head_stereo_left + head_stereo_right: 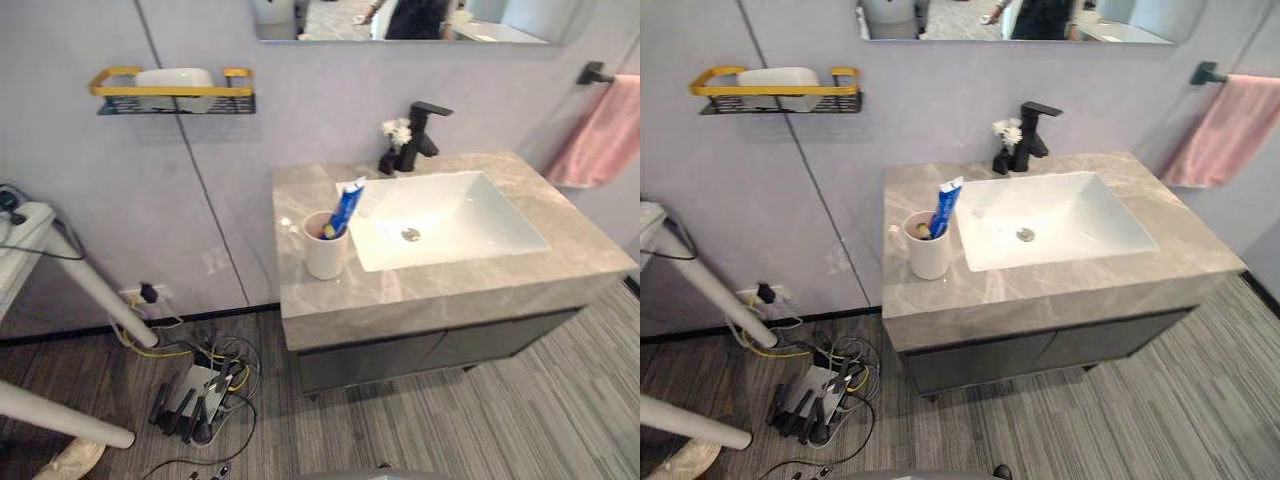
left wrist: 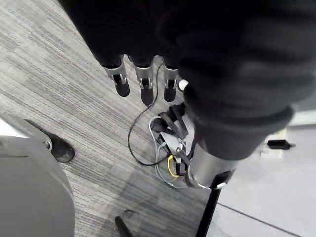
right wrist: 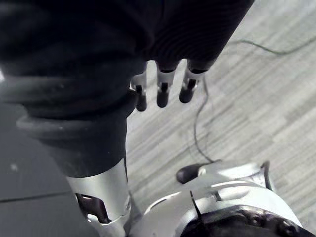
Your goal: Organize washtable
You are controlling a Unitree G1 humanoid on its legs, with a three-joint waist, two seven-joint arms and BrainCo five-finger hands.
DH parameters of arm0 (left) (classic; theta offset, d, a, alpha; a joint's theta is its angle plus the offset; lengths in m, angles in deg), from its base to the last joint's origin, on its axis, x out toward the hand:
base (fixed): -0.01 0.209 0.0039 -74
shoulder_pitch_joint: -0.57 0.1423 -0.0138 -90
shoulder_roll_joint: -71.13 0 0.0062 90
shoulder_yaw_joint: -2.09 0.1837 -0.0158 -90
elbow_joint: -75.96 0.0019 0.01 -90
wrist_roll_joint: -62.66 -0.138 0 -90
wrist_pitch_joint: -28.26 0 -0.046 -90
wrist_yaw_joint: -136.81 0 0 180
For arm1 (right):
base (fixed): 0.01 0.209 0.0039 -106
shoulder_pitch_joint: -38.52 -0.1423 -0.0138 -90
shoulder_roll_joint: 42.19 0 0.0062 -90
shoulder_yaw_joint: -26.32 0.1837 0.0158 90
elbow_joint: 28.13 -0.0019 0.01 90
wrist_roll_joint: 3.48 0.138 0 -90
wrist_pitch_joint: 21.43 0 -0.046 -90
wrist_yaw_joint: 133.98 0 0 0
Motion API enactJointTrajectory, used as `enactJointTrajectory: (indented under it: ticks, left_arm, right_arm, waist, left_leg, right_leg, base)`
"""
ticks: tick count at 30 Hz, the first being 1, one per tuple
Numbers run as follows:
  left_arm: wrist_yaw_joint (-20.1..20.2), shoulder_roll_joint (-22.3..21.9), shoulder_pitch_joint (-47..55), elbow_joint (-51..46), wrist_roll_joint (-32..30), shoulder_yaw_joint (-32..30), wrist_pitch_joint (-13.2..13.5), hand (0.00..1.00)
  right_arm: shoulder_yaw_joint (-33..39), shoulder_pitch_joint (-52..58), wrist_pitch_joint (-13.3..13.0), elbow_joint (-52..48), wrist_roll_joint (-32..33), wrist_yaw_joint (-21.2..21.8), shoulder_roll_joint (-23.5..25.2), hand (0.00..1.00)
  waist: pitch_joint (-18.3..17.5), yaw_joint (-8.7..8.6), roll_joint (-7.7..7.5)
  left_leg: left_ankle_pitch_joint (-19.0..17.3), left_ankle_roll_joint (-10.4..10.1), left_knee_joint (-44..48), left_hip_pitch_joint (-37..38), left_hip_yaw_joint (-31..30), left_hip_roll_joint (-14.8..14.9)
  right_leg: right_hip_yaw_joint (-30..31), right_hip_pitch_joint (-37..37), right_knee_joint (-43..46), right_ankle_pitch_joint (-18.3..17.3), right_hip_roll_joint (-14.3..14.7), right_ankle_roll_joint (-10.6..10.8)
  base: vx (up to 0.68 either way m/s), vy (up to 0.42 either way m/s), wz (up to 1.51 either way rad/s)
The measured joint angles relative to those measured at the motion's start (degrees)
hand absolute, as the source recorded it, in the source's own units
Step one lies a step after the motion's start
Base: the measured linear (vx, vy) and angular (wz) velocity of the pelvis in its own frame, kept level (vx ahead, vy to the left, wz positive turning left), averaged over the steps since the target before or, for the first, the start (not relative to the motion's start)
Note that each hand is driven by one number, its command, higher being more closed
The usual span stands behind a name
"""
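Both hands are hanging near the floor (image 2: 54, 69), left hand (image 2: 146, 83) and right hand (image 3: 163, 91) fingers loosely straight, empty. White cup (image 1: 324, 252) holding toothpaste tube (image 1: 346, 207) is sitting on washtable (image 1: 450, 292), left of sink (image 1: 460, 215); best approaching it low, avoiding tipping.

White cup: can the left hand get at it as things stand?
Probably yes: the cup stands unobstructed on the counter's left end; the left hand hangs open, low over the floor.
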Motion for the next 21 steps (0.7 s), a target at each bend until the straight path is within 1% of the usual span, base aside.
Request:
enactJointTrajectory:
  ticks: [3, 5, 7, 10, 11, 12, 13, 14, 15, 17, 18, 20, 21]
  left_arm:
    - [-1.60, -0.53, 0.13, -0.04, 0.21, -3.02, 0.03, 0.00]
    - [-1.93, -0.50, 0.16, -0.18, 0.19, -3.70, 0.10, 0.00]
    - [-1.89, -0.75, 0.00, -0.24, 0.15, -3.71, 0.11, 0.00]
    - [-1.74, -2.29, -1.11, -0.86, 0.24, -3.31, 0.44, 0.00]
    - [-1.68, -3.28, -1.60, -2.53, 0.50, -2.70, 0.55, 0.00]
    - [-1.62, -3.18, -1.63, -3.65, 1.08, -2.06, 0.59, 0.00]
    - [-1.63, -3.12, -1.41, -6.90, 2.05, -0.16, 0.54, 0.00]
    - [-1.64, -3.06, -0.91, -10.91, 2.96, 1.02, 0.56, 1.00]
    - [-1.64, -3.04, -0.18, -17.65, 3.95, 1.97, 0.61, 1.00]
    - [-1.68, -3.05, 0.21, -29.47, 6.01, 1.93, 1.31, 1.00]
    - [-1.69, -3.03, 0.21, -32.83, 6.34, 1.74, 1.71, 1.00]
    - [-1.90, -2.77, 0.22, -44.31, 5.75, 1.75, 2.71, 1.00]
    - [-2.08, -2.99, 0.33, -51.19, 4.23, 1.78, 2.89, 1.00]
  right_arm:
    - [0.07, -0.98, 0.19, 1.74, -1.30, -1.21, -0.17, 0.00]
    - [0.24, -0.98, 0.26, 1.86, -2.04, -1.83, -0.15, 0.00]
    - [0.85, -0.97, 0.27, 2.00, -2.95, -1.95, -0.09, 0.00]
    - [1.71, -0.95, 0.38, 2.04, -4.00, -2.13, 0.08, 0.00]
    - [2.77, -0.87, 0.43, 2.03, -4.42, -2.15, 0.43, 0.00]
    - [3.16, -0.79, 0.56, 2.05, -4.66, -2.15, 0.53, 0.00]
    - [3.19, -0.79, 1.01, 1.98, -4.93, -2.20, 0.53, 0.00]
    - [3.18, -0.79, 1.13, 1.94, -4.95, -2.24, 0.57, 0.00]
    - [3.16, -0.76, 1.27, 1.81, -4.95, -2.40, 0.60, 0.00]
    - [2.87, -0.58, 1.47, 1.32, -5.07, -2.48, 0.53, 0.00]
    - [2.78, -0.57, 1.50, 1.29, -5.19, -2.49, 0.51, 0.00]
    - [1.92, -0.52, 1.54, 1.01, -6.18, -2.53, 0.34, 0.00]
    - [1.76, -0.44, 1.63, 1.00, -6.95, -2.13, 0.28, 0.00]
  waist:
    - [0.00, 0.13, 0.01]
    - [0.01, 0.13, 0.12]
    - [0.00, 0.07, 0.35]
    - [-0.02, -0.06, 0.53]
    - [-0.01, -0.17, 0.59]
    - [0.00, -0.04, 0.58]
    - [-0.02, -0.04, 0.59]
    - [-0.02, -0.02, 0.53]
    - [-0.03, 0.00, 0.52]
    - [-0.03, 0.02, 0.61]
    - [-0.03, 0.05, 0.60]
    - [-0.10, 0.20, 0.50]
    - [-0.15, 0.23, 0.43]
  left_leg:
    - [0.10, 0.09, 0.06, 0.16, -1.62, -0.29]
    - [0.23, 0.13, 0.07, 0.44, -2.26, -0.61]
    - [0.33, 0.24, 0.05, 0.67, -2.54, -0.86]
    - [1.07, 0.45, -0.81, 1.14, -2.62, -0.87]
    - [1.55, 0.37, -1.65, 1.67, -2.54, -0.86]
    - [1.83, 0.40, -2.16, 2.07, -2.46, -0.84]
    - [1.94, 0.28, -2.86, 2.38, -2.40, -0.78]
    - [2.08, 0.21, -3.02, 2.39, -2.20, -0.73]
    - [2.08, 0.19, -3.10, 2.25, -1.78, -0.66]
    - [2.06, 0.17, -3.25, 2.63, -0.80, -0.42]
    - [2.06, 0.17, -3.41, 2.86, -0.51, -0.32]
    - [1.97, 0.03, -3.87, 3.49, 0.42, 0.10]
    - [1.73, -0.25, -3.82, 3.49, 0.81, 0.31]
  right_leg:
    - [-2.21, 1.15, 0.01, -0.37, -0.45, 0.11]
    - [-2.60, 1.39, 0.02, -0.43, -0.65, 0.08]
    - [-2.83, 1.67, 0.21, -0.52, -0.81, 0.07]
    - [-3.34, 1.71, 1.35, -1.28, -1.26, 0.29]
    - [-3.70, 1.59, 1.86, -1.70, -1.44, 0.09]
    - [-3.70, 1.61, 1.97, -1.74, -1.46, 0.07]
    - [-3.71, 1.59, 2.22, -1.83, -1.46, 0.05]
    - [-3.64, 1.59, 2.26, -1.84, -1.46, 0.03]
    - [-3.36, 1.56, 2.29, -1.79, -1.44, -0.03]
    - [-2.49, 1.49, 2.29, -1.65, -1.22, -0.20]
    - [-2.25, 1.50, 2.28, -1.61, -1.10, -0.24]
    - [-1.64, 1.51, 2.18, -1.43, -0.75, -0.22]
    - [-1.29, 1.37, 2.18, -1.43, -0.79, -0.21]
  base:
    - [0.04, 0.008, 0.38]
    - [0.02, 0.010, 0.16]
    - [-0.02, 0.004, 0.07]
    - [-0.09, -0.023, 0.07]
    - [-0.09, -0.021, 0.10]
    - [-0.09, -0.020, 0.08]
    - [-0.07, -0.017, 0.00]
    - [-0.07, -0.018, -0.06]
    - [-0.07, -0.013, -0.12]
    - [-0.07, -0.012, -0.20]
    - [-0.04, -0.015, -0.25]
    - [-0.02, -0.018, -0.21]
    - [0.00, -0.005, -0.15]
